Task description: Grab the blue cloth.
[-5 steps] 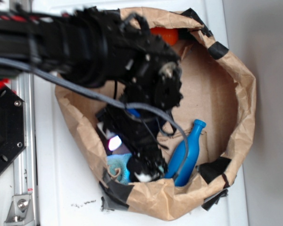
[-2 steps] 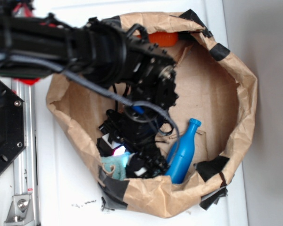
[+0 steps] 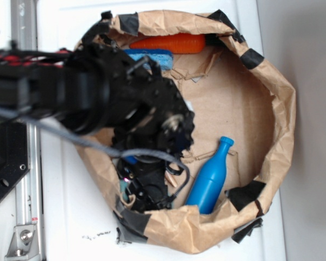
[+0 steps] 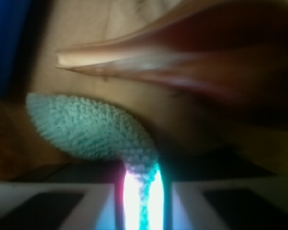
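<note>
Inside the paper bag (image 3: 271,109) on a white table (image 3: 60,217), the hand (image 4: 143,201) pinches the blue cloth (image 4: 86,127)

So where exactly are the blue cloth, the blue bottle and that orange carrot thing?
blue cloth (image 4: 89,127): wrist view, middle of its fluffy bunched body.
blue bottle (image 3: 208,183): exterior view, middle of its body.
orange carrot (image 3: 171,43): exterior view, middle of its length, by the bag's far rim.

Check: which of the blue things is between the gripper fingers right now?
The blue cloth, pale teal and fluffy: its end is pinched between the gripper pads. The glossy blue bottle lies free beside it; the flat blue sponge sits by the orange carrot.
</note>
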### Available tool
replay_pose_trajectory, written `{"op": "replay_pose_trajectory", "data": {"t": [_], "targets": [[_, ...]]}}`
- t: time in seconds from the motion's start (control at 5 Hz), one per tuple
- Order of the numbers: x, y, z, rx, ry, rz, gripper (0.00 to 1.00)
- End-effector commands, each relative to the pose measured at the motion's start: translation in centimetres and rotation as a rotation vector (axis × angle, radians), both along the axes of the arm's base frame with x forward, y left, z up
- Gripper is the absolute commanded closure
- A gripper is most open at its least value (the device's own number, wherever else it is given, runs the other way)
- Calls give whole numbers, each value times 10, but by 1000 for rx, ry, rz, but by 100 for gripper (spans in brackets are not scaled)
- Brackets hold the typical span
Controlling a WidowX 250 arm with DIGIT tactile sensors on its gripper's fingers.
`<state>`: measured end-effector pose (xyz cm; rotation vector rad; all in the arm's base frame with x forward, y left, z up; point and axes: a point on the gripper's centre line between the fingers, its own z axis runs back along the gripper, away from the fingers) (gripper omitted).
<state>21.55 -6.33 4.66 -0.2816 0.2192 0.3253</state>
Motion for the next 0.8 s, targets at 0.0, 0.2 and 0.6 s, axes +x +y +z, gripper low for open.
{"op": "replay_pose_trajectory", "data": {"t": [0.0, 0.2, 0.6], "targets": [[20, 73, 94, 218, -337, 96, 100], [29, 82, 113, 312, -416, -55, 100], [41, 75, 112, 552, -452, -182, 100]]}}
